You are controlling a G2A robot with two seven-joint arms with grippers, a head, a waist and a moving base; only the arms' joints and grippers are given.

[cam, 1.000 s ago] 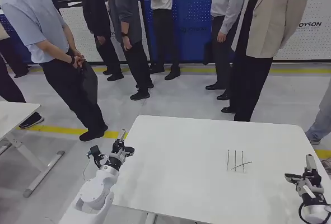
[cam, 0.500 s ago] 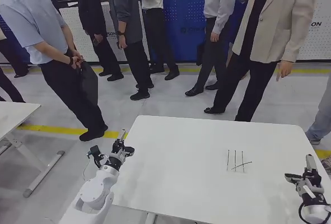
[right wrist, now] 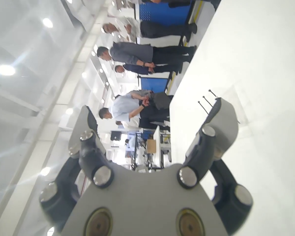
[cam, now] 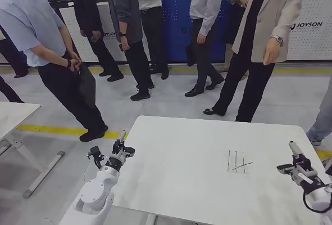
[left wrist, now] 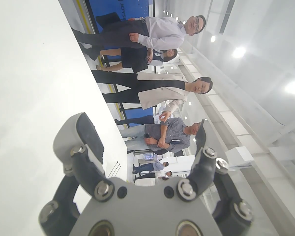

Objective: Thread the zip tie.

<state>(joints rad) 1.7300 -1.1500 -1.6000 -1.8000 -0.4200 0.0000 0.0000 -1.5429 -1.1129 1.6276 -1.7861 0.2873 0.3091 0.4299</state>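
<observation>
Black zip ties (cam: pixel 236 161) lie near the right hand (cam: pixel 286 157), not touching.

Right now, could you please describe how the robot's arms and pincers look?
Left arm and right arm: white shells, black wrists, and on the right arm a looping black cable. Left pincer and right pincer: silver-grey fingers, black pads, black links, silver bolts, grey base plate.

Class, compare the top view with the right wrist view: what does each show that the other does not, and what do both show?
Top view, not the wrist view: the left hand at the table's edge, and a crossing zip tie lying over two of the three parallel zip ties. Right wrist view, not the top view: ceiling lights and the ties' small heads. Both: the white table, the parallel zip ties, and the right hand, open.
</observation>
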